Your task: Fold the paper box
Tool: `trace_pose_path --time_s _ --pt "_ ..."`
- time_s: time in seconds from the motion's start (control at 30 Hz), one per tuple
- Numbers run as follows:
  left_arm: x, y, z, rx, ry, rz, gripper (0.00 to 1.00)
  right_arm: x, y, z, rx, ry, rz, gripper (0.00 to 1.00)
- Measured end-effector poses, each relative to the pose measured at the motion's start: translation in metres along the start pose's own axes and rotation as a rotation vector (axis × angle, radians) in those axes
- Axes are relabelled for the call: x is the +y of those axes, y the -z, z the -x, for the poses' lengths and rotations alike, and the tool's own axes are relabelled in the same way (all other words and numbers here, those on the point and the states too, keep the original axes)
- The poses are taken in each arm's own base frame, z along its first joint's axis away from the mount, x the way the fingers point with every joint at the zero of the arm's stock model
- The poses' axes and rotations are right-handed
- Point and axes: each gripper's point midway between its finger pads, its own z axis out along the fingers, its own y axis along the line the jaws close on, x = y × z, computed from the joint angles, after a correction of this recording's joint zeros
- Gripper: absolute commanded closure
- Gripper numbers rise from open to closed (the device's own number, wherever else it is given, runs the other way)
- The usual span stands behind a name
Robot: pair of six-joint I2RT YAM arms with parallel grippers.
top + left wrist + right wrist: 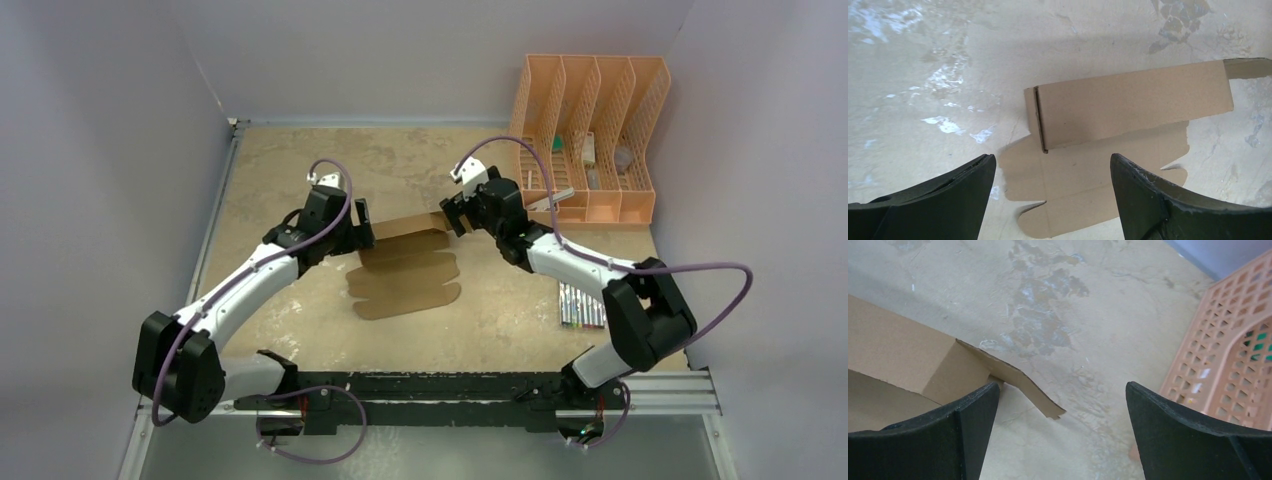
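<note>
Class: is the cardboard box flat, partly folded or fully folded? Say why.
Partly folded. The paper box has its far panel raised with an end flap bent, while its tabbed near panels lie flat on the table.

An orange file rack [606, 208] stands at the table's [300, 160] far right, with a marker pack [581, 306] lying nearer.

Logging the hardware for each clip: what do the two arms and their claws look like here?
The left arm and right arm match: white link shells, black joint housings, and a purple cable looping along each. The left claw and right claw are matte black, each with two broad, curved fingers; one shows pale scuffs.
</note>
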Motion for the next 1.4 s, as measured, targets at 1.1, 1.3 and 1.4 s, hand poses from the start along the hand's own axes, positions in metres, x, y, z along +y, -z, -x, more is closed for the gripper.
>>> trace_pose_path --time_s 1.1,1.3,1.4 --pt "0.014 -0.026 0.017 0.052 -0.08 0.137 0.15 0.06 -0.027 -0.082 -0.011 -0.722 0.081 0.53" --pt "0.012 -0.027 0.017 0.053 -0.08 0.126 0.16 0.074 -0.035 -0.083 -0.008 -0.741 0.118 0.6" --pt "0.011 -0.028 0.016 0.056 -0.08 0.12 0.16 0.08 -0.039 -0.084 -0.005 -0.743 0.13 0.63"
